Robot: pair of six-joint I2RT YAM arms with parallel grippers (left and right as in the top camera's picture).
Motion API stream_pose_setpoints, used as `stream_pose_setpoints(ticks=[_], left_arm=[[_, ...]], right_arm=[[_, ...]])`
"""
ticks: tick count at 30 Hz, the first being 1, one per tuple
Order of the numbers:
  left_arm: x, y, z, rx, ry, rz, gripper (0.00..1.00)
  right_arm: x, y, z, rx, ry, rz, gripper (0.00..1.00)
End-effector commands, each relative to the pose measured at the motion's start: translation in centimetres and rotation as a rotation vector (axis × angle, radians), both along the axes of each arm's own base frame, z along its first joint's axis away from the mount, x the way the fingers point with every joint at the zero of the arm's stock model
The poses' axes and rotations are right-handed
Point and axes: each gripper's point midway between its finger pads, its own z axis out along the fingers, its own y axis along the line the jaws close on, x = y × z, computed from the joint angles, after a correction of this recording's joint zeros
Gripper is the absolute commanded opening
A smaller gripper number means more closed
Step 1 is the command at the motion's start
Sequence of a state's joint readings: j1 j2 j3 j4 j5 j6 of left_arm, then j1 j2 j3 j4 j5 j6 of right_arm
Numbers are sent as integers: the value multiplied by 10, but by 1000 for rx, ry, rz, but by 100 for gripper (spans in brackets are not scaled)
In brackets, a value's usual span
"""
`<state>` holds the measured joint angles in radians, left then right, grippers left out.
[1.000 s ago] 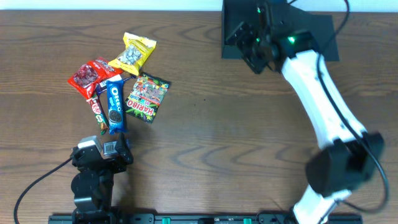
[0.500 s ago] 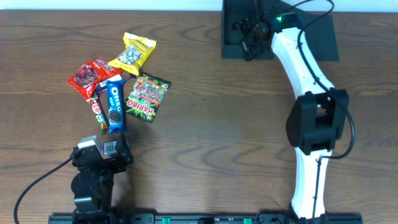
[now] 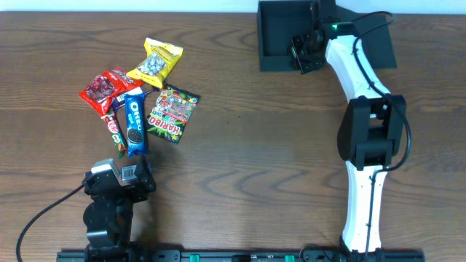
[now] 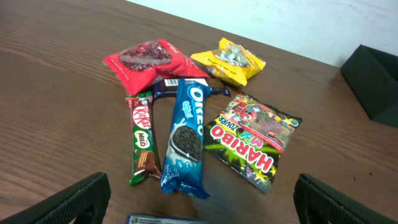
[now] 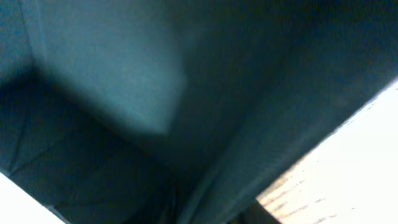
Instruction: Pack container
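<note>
Progress: nothing packed yet | container (image 3: 280, 33) at far right, open, inside looks bare | snack packets (image 3: 134, 124) all lie on table (image 3: 240, 160) at left | my left gripper (image 4: 204, 208) wide open, on their near side | my right gripper (image 3: 306, 49) at container wall, closed or not I cannot tell.

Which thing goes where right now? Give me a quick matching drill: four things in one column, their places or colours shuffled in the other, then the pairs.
Things
1. Oreo pack
2. Haribo bag
3. yellow packet
4. container

Places or colours
A. apart from the snacks, upper right in the overhead view, standing open
B. uppermost snack in the overhead view
C. blue wrapper, right beside the KitKat bar
D. rightmost snack of the group, dark wrapper with green

Pairs: 1-C, 2-D, 3-B, 4-A
</note>
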<state>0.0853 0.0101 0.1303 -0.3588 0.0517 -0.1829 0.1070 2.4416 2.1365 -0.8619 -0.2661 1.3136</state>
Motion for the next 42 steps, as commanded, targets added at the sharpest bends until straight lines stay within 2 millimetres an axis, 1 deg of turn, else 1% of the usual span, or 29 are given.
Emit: stream_pose_setpoints(ticks=[1,3,5,8,11,16,18,22,24,26,28,30,34,38,40,42], left_arm=[[-1,3,-10,15,24,11,95],[-1,3,-10,15,24,11,95],[-1,3,-10,15,24,11,95],[-1,3,-10,15,24,11,95],[-1,3,-10,15,24,11,95],[-1,3,-10,15,24,11,95],[-1,3,-10,15,24,11,95],[-1,3,-10,15,24,11,95],[-1,3,-10,15,24,11,95],[-1,3,-10,15,24,11,95],[-1,3,-10,15,24,11,95],[-1,3,-10,15,24,11,95],[-1,3,-10,15,24,11,95],[-1,3,-10,15,24,11,95],[-1,3,-10,15,24,11,95],[-1,3,-10,15,24,11,95]], right_arm=[[-4,-14,-8,-35,18,42,12],[-12,-18,-11,-45,45,61,5],[-22,-20,-13,-52,77,104,1],[-39,-22,-13,-69,122,184,2],[-57,-24,-4,-98,163,292,2],[-92,-28,19,-164,230,544,2],[-110,-29,27,-202,274,655,2],[-139,-34,32,-292,361,869,1],[-149,-33,33,-328,388,976,1],[-152,-21,33,-333,359,1094,1],[-154,-13,33,-357,353,1151,2],[-154,-12,32,-434,372,1187,1],[-156,-3,33,-494,368,1280,1],[-155,5,32,-517,355,1304,1],[-156,9,32,-496,346,1301,2],[-158,17,32,-445,328,1299,2]])
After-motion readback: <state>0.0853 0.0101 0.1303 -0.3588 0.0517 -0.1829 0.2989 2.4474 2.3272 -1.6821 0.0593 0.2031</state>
